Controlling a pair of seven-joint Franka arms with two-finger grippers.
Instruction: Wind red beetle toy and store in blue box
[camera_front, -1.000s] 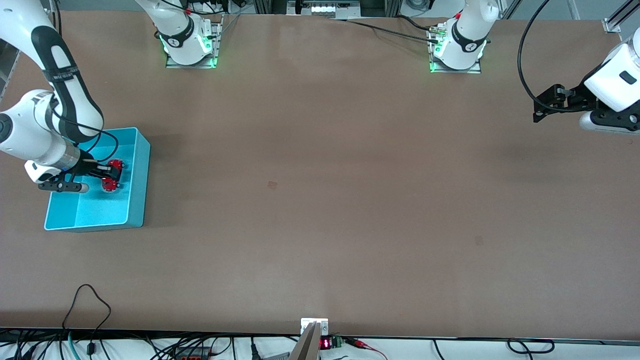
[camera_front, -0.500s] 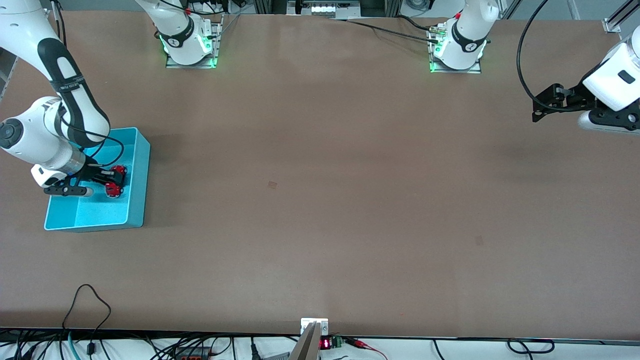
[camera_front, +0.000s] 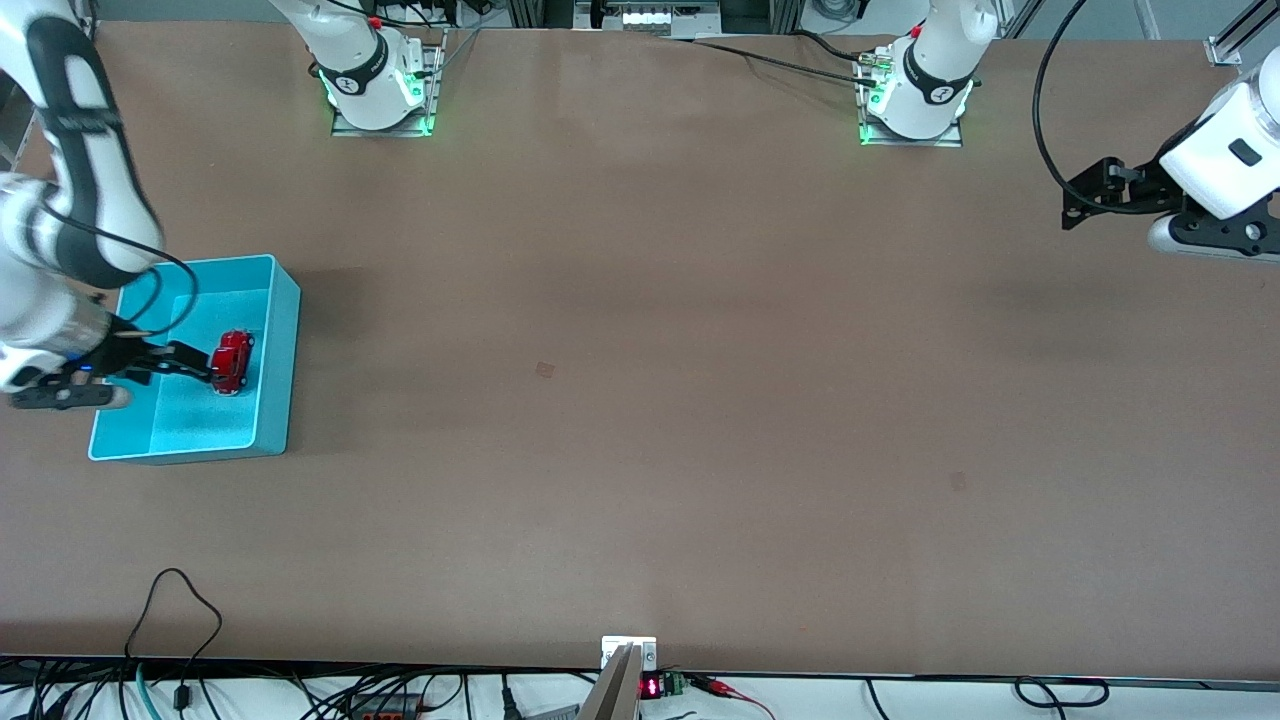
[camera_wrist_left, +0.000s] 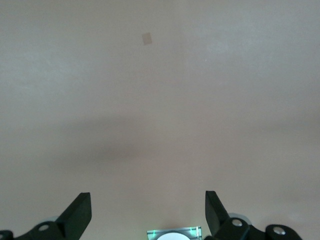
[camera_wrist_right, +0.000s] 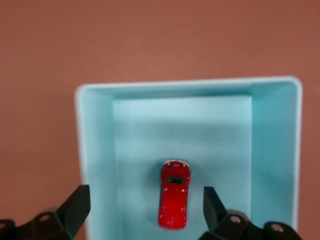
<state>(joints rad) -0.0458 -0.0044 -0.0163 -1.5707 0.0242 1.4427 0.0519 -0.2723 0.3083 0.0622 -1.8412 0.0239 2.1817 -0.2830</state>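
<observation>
Red beetle toy (camera_wrist_right: 174, 194) lying free on the floor of the blue box (camera_front: 284, 330) — right gripper (camera_wrist_right: 145, 212) just above, jaws spread wide and empty, evidently for release — left gripper (camera_wrist_left: 148, 214) parked open over bare table.

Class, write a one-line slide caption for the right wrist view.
Right tool, fingers open, hangs over the red beetle toy lying in the blue box.
</observation>
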